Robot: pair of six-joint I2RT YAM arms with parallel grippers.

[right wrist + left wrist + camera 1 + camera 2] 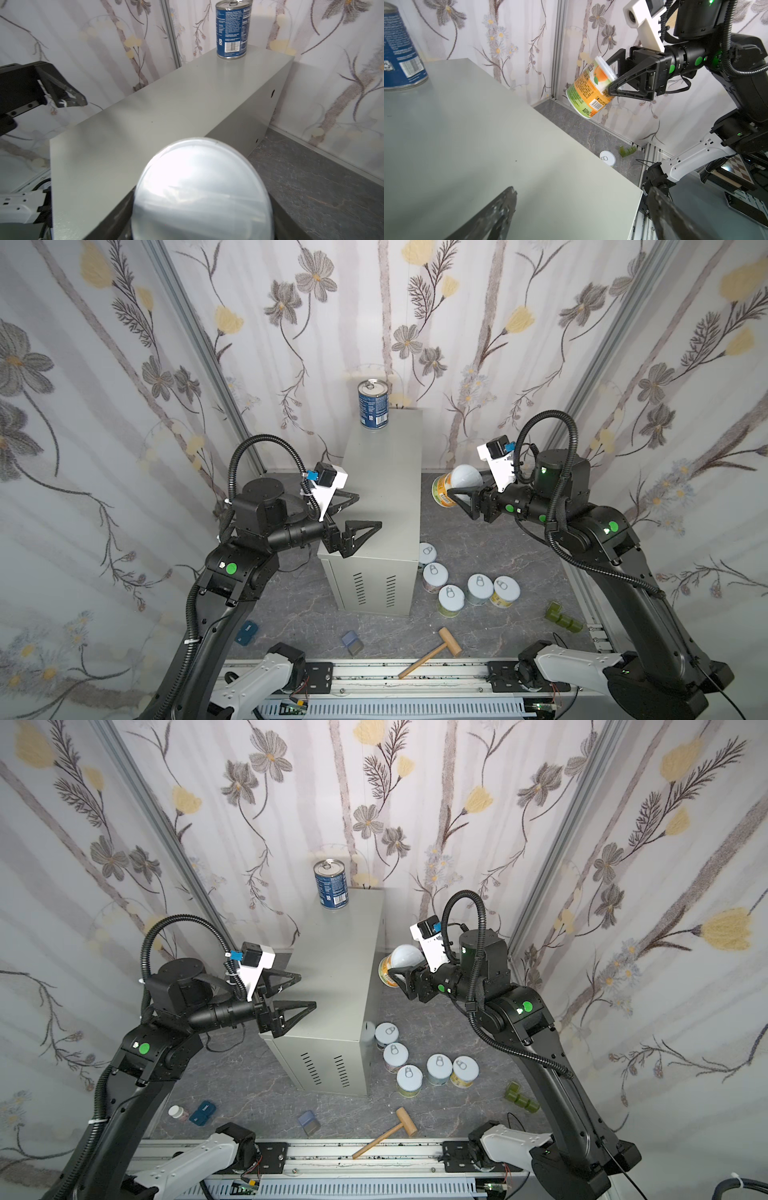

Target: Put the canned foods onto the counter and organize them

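Floral walls [124, 364] ring the grey counter [382, 489]; the blue can [373, 404] stands at its 12 o'clock end. Right gripper [457, 489] pinches the orange can [441, 491], tilted, off the counter's 3 o'clock edge. Released tilted, it may roll off. Left gripper [369, 511] hangs spread wide, empty, at 8 o'clock.

You've got: 7 cans [373, 406] [441, 491] [427, 552] [435, 573] [451, 597] [480, 587] [505, 590], 1 counter [386, 472], 1 mallet [451, 641], 1 grey-blue block [352, 642], 1 green block [563, 616], 1 blue case [246, 632].
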